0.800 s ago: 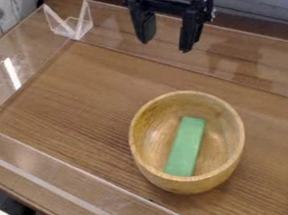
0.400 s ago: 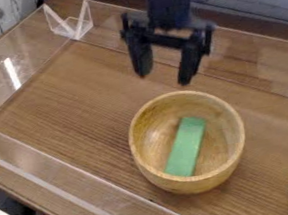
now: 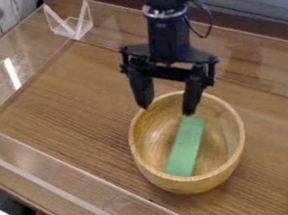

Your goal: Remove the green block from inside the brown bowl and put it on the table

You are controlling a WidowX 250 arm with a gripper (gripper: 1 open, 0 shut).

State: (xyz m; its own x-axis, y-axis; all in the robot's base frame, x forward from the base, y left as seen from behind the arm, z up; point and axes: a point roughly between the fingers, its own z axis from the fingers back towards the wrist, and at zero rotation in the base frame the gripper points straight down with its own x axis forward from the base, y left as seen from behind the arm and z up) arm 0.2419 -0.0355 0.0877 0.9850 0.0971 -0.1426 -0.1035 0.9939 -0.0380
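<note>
The green block lies flat inside the brown bowl, running from near the middle toward the bowl's front left. The bowl sits on the table at centre right. My gripper points straight down with its two dark fingers spread wide and nothing between them. It hangs over the bowl's far rim, just above and behind the block. One fingertip dips in front of the rim's back edge.
Clear acrylic walls border the wood-grain tabletop on all sides. A small clear acrylic stand is at the back left. Bare tabletop lies left of the bowl.
The gripper has come down and toward the camera from the back of the table to the bowl's far rim. Its fingers stay spread. Bowl and block have not moved.
</note>
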